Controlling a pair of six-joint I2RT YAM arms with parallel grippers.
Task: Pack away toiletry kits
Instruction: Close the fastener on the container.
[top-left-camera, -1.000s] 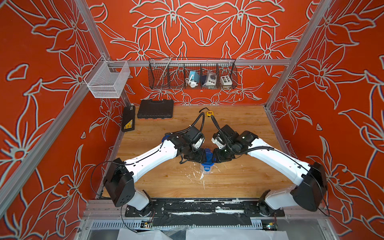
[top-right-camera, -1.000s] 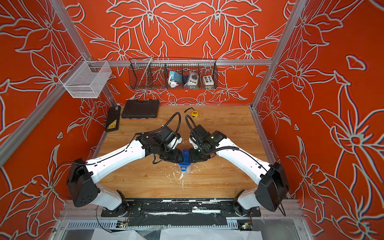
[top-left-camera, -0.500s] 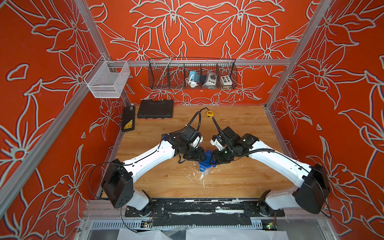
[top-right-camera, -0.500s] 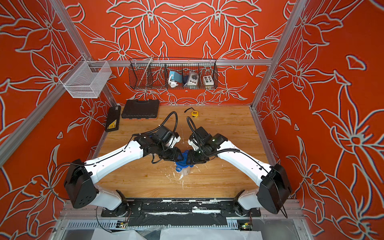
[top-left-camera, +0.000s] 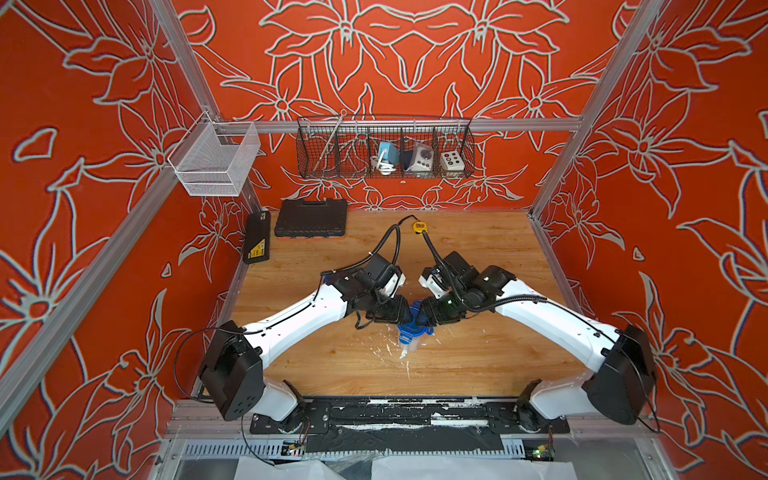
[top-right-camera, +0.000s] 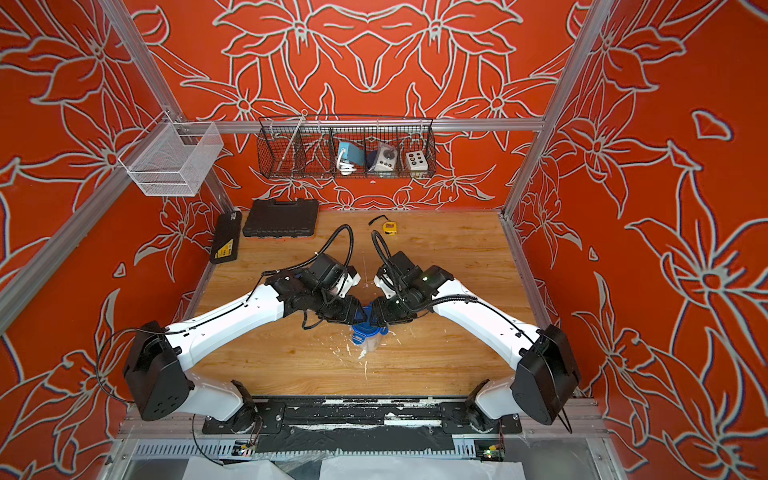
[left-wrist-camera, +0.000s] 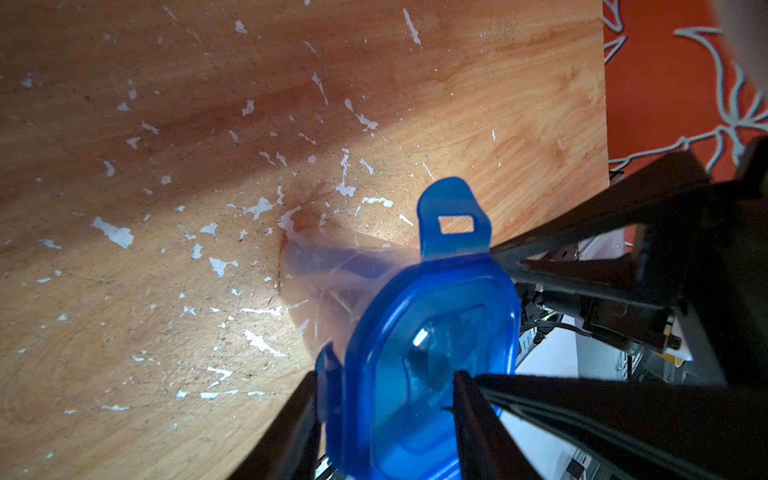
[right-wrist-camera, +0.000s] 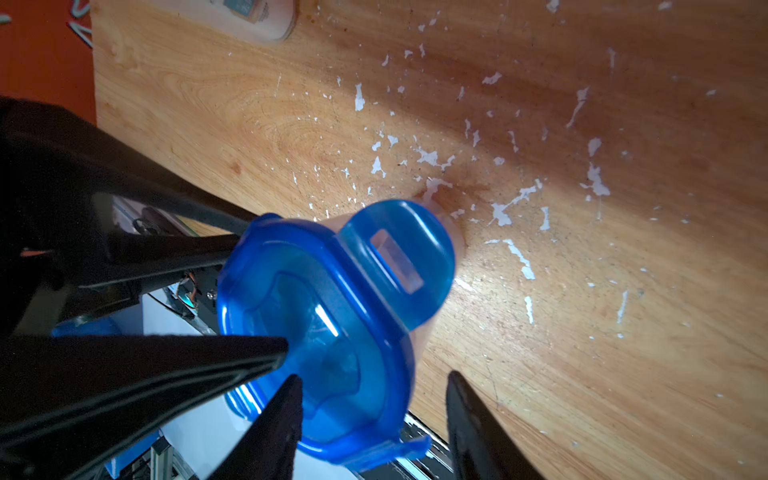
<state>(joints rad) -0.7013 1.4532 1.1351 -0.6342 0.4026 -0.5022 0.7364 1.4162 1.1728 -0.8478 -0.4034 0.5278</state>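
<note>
Fingers of left gripper are straddling blue clip lid of upright clear plastic tub from left, half-open, grip unclear | right gripper is straddling lid too, open, opposite.

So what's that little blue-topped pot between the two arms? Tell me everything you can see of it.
A small clear plastic tub with a translucent blue clip lid, standing upright near the middle of the scuffed wooden table. Its body narrows downward; something blue shows dimly inside. One slotted lid tab sticks out unclipped. The left gripper and right gripper straddle opposite lid edges, each with a finger over the top.
</note>
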